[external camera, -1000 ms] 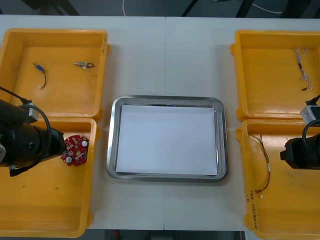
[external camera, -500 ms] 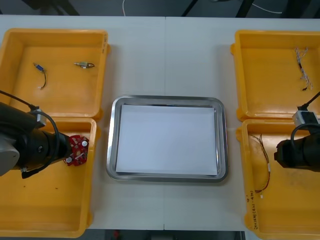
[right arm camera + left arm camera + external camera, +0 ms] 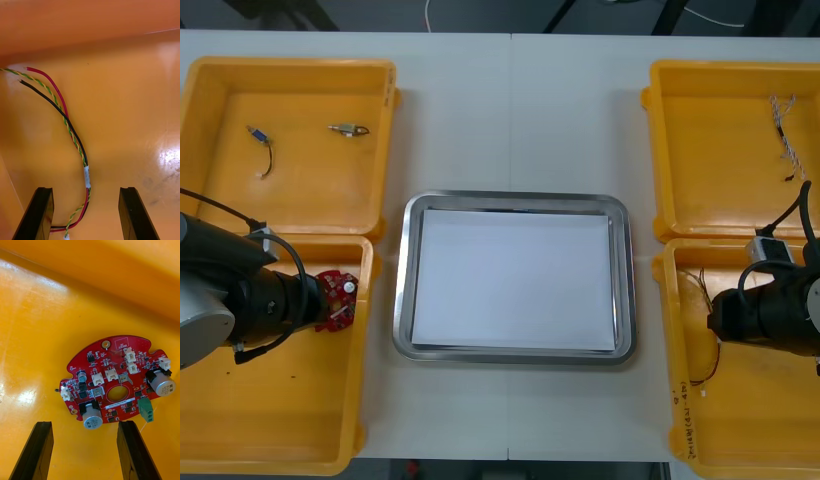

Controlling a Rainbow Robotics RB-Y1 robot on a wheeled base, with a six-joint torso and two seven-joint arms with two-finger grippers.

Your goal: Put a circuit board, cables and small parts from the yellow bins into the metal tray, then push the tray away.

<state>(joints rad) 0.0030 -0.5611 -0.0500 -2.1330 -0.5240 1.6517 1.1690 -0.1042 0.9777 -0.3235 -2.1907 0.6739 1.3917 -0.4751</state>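
The left gripper [image 3: 84, 423] reaches inward from the robot's left, held low, jaws spread apart. The right gripper [image 3: 87, 189] reaches inward from the right, jaws likewise parted.

The yellow bins [image 3: 280, 410] are seen as smooth, glossy plastic; the tray [image 3: 510, 198] is rimmed in polished metal, its inside matt white.

We find the tray [image 3: 406, 300] at the middle of the table [image 3: 510, 110], with two bins [image 3: 290, 66] at each side. The circuit board [image 3: 335, 298] lies in the near left bin [image 3: 280, 420], just beyond the left gripper [image 3: 84, 425]. In the near right bin [image 3: 770, 430], a cable bundle [image 3: 71, 137] runs between the fingers of the right gripper [image 3: 86, 189].
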